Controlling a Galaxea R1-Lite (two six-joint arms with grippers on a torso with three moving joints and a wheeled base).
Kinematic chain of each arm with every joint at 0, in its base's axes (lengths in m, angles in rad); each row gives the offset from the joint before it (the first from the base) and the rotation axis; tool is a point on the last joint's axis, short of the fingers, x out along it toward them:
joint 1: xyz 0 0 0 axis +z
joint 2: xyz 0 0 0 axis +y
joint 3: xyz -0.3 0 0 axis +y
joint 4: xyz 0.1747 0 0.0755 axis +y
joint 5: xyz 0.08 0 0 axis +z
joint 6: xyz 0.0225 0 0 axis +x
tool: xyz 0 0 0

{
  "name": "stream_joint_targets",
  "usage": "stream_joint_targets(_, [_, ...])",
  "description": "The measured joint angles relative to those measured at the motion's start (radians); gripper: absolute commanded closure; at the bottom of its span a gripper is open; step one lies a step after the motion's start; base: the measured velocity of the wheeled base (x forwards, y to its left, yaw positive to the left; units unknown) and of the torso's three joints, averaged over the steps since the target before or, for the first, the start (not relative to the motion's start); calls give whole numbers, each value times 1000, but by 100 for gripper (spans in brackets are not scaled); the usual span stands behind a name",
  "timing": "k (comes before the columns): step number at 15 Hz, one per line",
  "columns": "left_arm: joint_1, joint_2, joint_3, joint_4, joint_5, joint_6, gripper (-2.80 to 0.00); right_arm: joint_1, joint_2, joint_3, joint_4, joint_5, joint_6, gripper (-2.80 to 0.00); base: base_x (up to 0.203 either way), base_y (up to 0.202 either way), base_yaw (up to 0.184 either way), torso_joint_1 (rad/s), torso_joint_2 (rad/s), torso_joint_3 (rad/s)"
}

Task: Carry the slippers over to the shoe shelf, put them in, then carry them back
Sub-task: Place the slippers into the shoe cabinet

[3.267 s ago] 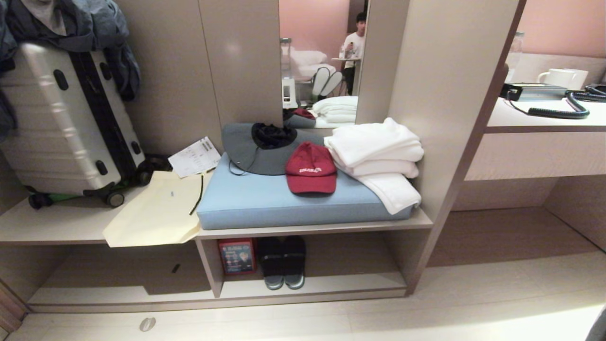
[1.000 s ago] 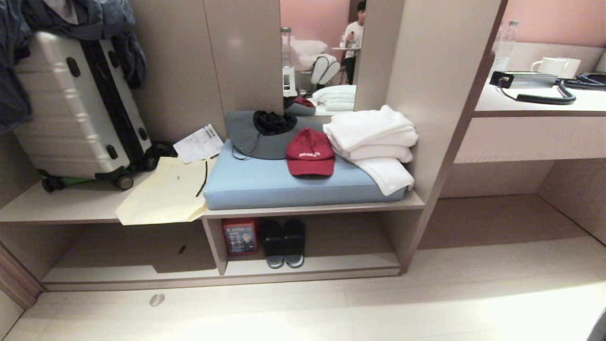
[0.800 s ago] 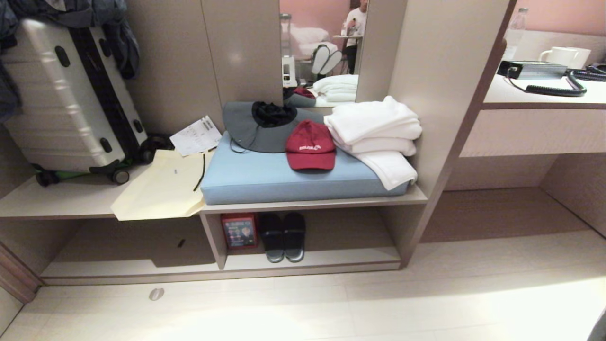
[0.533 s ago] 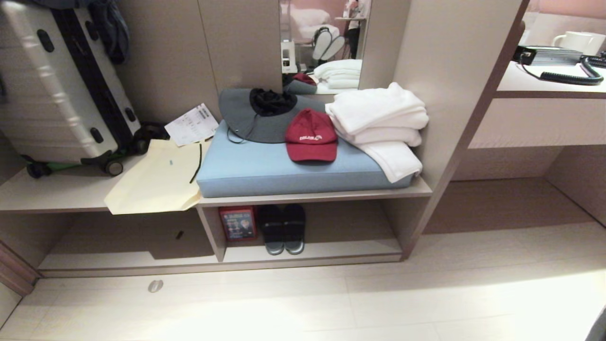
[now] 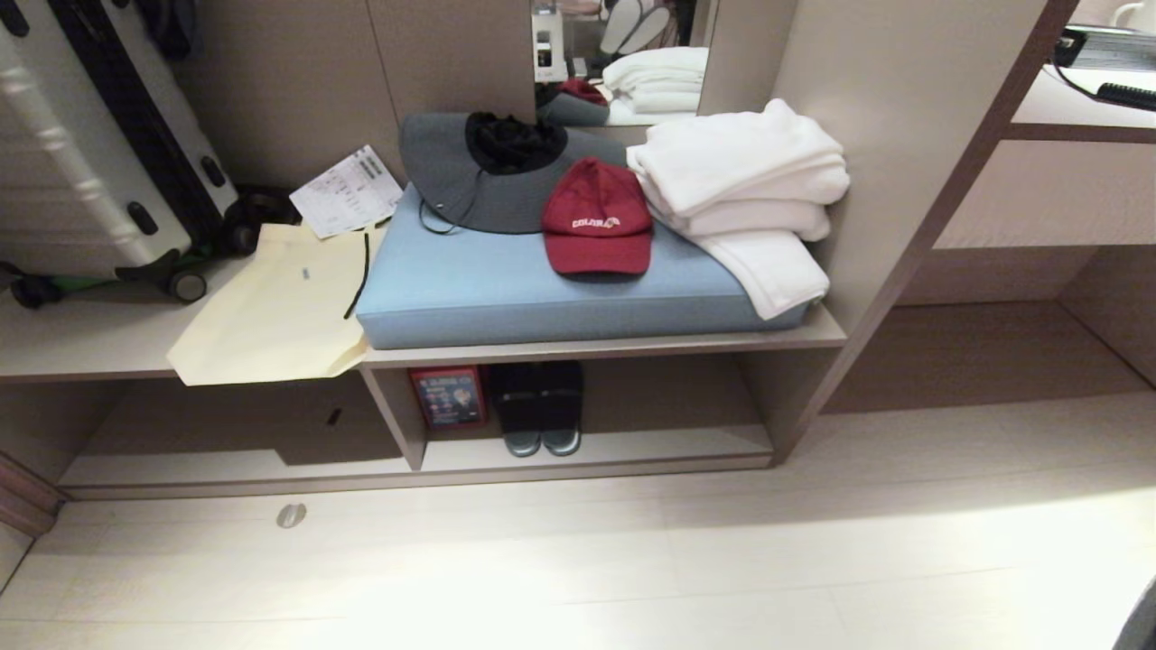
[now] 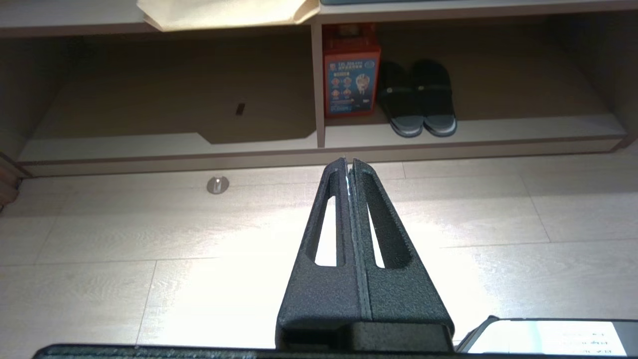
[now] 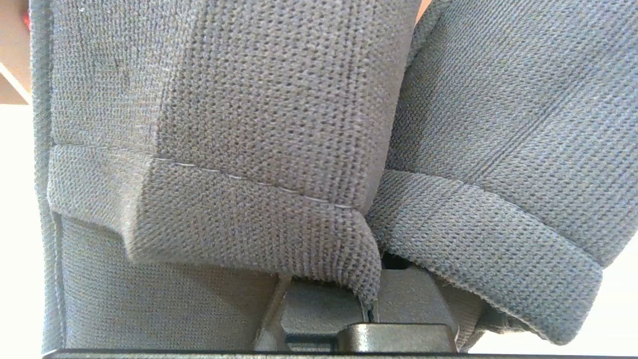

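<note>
Here the shoe shelf (image 6: 468, 133) lies ahead of the left gripper (image 6: 349, 167), its low compartments open above pale floor, and a dark pair of sandals (image 6: 417, 102) sits inside just right of a red box (image 6: 350, 75) by the divider. That gripper hangs clenched and empty over the floor. The right gripper (image 7: 371, 304) is clamped on the grey-blue slippers (image 7: 279, 129), whose knitted bands fill its wrist view right against the fingers
</note>
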Motion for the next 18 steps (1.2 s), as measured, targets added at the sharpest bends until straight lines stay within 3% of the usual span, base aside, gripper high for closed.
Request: stream_joint_targets(18, [0, 0, 0, 0, 0, 2, 0, 0, 0, 0, 0, 0, 0, 0, 0, 0, 0, 3, 3, -197])
